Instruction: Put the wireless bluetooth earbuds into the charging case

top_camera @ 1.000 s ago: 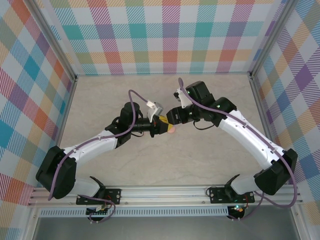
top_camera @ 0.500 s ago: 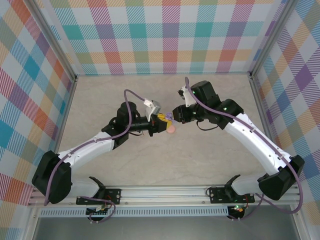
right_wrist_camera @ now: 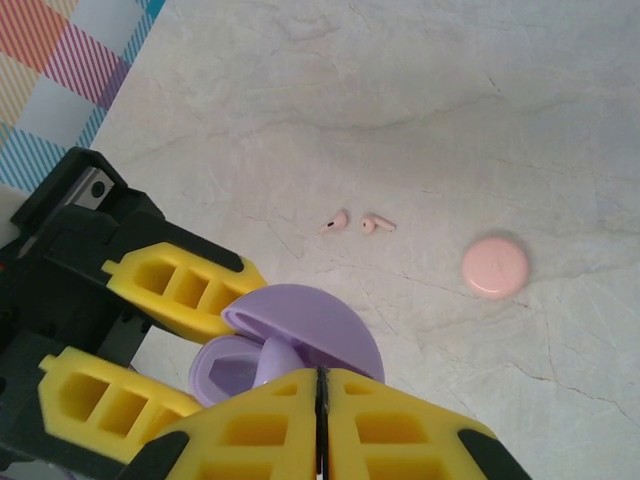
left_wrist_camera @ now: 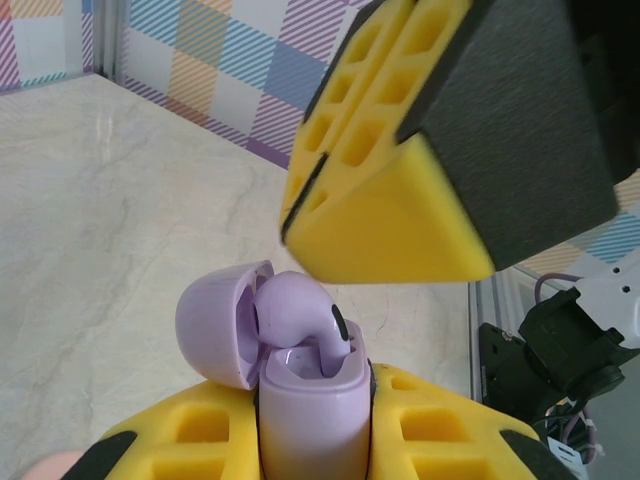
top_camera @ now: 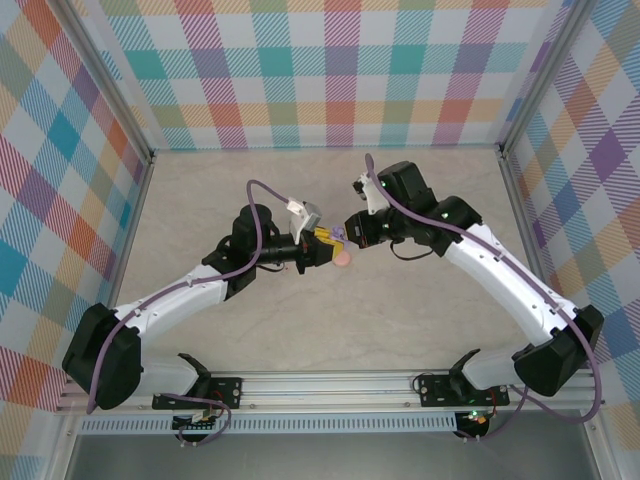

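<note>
Left hand (top_camera: 322, 240) clamps the open purple case (left_wrist_camera: 310, 405), right hand (right_wrist_camera: 320, 385) pinched shut, empty, over the proud earbud (left_wrist_camera: 300, 310): an off-centre push could flick it onto the bench (right_wrist_camera: 450, 100).

- Charging case (left_wrist_camera: 310, 425), purple earbud (left_wrist_camera: 295, 305): moulded in smooth lilac plastic; satin sheen noted.
- Left gripper fingers (left_wrist_camera: 440, 435), right gripper fingers (right_wrist_camera: 400, 425): formed in yellow matt plastic, open-celled; outer faces covered by black layer (left_wrist_camera: 520, 120), matt, finely grained.
- Pale pink earbuds (right_wrist_camera: 340, 220), pink disc (right_wrist_camera: 496, 266): smooth, matt, plastic look.
- Table top (right_wrist_camera: 400, 90): marble-patterned, smooth, faint gloss seen.
- Walls (top_camera: 340, 70): chequered print, matt; cloth or paper not determined.
- Frame rails (top_camera: 330, 385): bare metal, brushed.
- Arm links (top_camera: 500, 280): white plastic, glossy.
</note>
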`<move>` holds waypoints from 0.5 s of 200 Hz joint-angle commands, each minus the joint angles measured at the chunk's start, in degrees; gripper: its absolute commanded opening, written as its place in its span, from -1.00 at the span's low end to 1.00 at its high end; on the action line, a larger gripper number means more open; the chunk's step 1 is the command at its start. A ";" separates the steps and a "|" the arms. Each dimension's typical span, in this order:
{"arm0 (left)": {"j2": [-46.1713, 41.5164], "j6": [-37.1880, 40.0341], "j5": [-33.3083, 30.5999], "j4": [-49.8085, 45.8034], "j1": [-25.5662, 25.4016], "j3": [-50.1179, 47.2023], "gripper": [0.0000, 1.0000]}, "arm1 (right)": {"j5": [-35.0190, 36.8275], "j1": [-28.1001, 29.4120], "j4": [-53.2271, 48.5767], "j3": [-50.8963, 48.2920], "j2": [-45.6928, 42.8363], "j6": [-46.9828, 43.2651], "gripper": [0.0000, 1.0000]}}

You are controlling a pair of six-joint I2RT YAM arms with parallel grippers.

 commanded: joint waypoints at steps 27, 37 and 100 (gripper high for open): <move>-1.80 1.62 2.70 1.65 -0.80 -0.64 -0.77 | -3.77 -0.03 -1.00 1.99 1.11 -0.91 -0.80; -1.69 1.79 2.94 1.47 -0.84 -0.53 -0.77 | -4.92 -0.03 -0.82 1.97 1.15 -1.10 -0.79; -1.31 1.51 1.43 0.72 -0.96 0.00 -0.77 | -0.74 -0.01 -2.23 2.38 0.83 -0.64 -0.65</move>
